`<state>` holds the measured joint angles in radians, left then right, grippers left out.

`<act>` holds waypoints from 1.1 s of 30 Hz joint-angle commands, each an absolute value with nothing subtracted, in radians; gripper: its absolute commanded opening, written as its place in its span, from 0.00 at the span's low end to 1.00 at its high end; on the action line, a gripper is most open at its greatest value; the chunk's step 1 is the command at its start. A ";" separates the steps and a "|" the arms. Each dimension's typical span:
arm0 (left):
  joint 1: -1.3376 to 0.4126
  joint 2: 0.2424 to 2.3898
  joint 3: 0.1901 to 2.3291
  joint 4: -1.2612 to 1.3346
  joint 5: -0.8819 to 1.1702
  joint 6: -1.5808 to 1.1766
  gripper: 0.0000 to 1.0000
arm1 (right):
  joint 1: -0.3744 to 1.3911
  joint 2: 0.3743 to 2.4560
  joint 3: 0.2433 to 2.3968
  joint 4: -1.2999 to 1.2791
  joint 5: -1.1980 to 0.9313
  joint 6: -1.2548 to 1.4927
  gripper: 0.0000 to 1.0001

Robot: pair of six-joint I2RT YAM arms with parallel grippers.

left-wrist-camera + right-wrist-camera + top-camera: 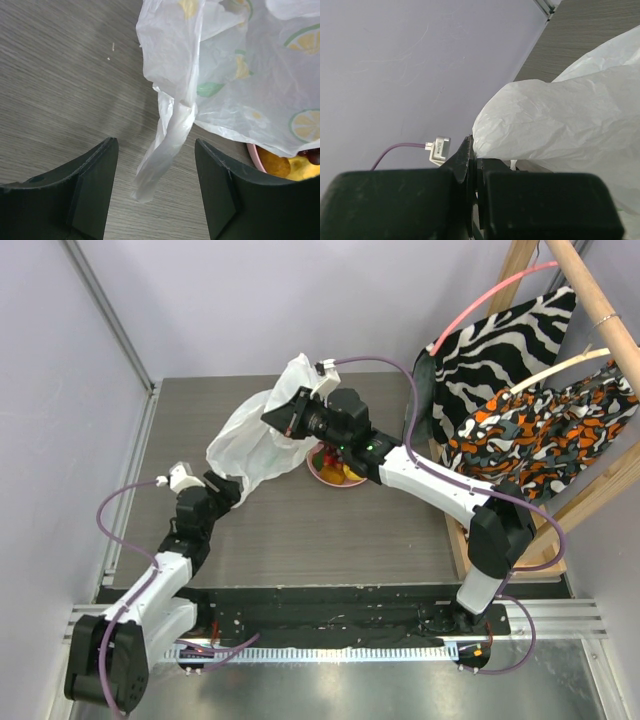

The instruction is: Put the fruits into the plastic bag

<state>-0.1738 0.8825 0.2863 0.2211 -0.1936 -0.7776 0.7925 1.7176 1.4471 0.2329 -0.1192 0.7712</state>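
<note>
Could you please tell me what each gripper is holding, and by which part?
The right gripper pinches the plastic bag by a raised edge; the left gripper is open, holding nothing.

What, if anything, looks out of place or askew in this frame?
The plastic bag hangs bunched from the shut right gripper, drooping over the plate of fruits and partly hiding them. One handle is twisted into a cord, dangling loose inside the open left gripper. Nothing looks spilled.
</note>
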 commanded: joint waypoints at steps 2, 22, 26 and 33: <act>-0.167 0.934 0.276 0.353 -0.212 -0.769 0.66 | 0.787 1.710 1.453 0.293 -0.140 0.785 0.01; -0.167 0.542 0.700 -0.198 -0.224 -0.678 0.00 | 0.689 1.776 1.571 0.098 -0.261 0.664 0.01; -0.166 0.558 0.880 -0.379 -0.191 -0.534 0.00 | 0.680 1.805 1.630 0.042 -0.270 0.632 0.01; -0.167 0.684 1.124 -0.659 -0.084 -0.413 0.00 | 0.681 1.810 1.652 0.077 -0.313 0.653 0.05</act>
